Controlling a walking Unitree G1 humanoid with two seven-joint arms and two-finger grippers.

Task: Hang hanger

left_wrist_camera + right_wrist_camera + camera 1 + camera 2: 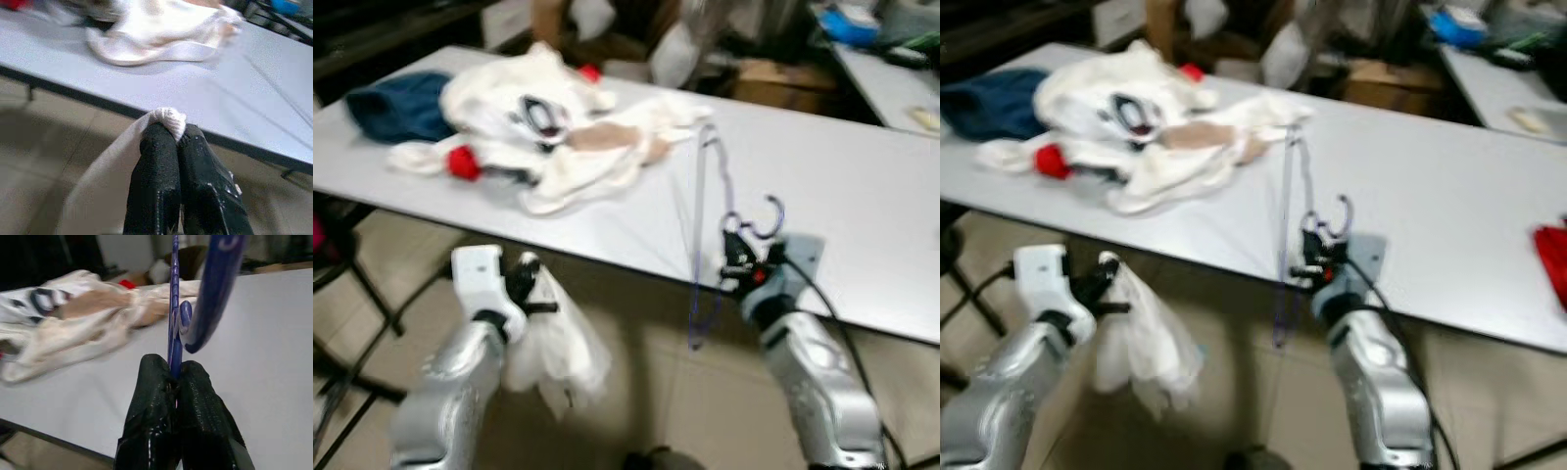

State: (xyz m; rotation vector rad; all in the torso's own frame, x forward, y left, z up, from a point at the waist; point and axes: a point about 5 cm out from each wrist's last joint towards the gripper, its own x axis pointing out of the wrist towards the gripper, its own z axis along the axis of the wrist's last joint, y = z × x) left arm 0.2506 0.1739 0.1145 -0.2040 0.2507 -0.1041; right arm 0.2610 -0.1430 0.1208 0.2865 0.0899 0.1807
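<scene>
Over the near edge of the table point(862, 196), the right tool point(744, 262) was clamped on the neck of the hanger point(705, 235), just under its hook. The right wrist view showed both fingers point(151, 396) pressed together on the blue wire. The hanger frame stood nearly on edge; its upper part reached across the table toward the clothes pile point(548, 127), and its lower part hung below the table edge. The left tool point(530, 284) sat below and in front of the table edge, closed on a bunched fold of a white cloth point(558, 348), which dangled toward the floor. No rail or hook for hanging could be made out near the table.

Judged from the task, the step in hand was carrying the hanger clear of the table. Recommended practice:

1. Keep the right grip firm at the neck; thin wire probably pivots easily between the fingers.
2. Lift until the lower part of the frame clears the table edge, to avoid snagging.
3. Keep the hook uppermost and free of the fingers.
4. Hold the cloth away from the frame, on the side of the table nearer the clothes pile, so it does not tangle.

The head views were blurred; fine contact details could not be confirmed.
</scene>
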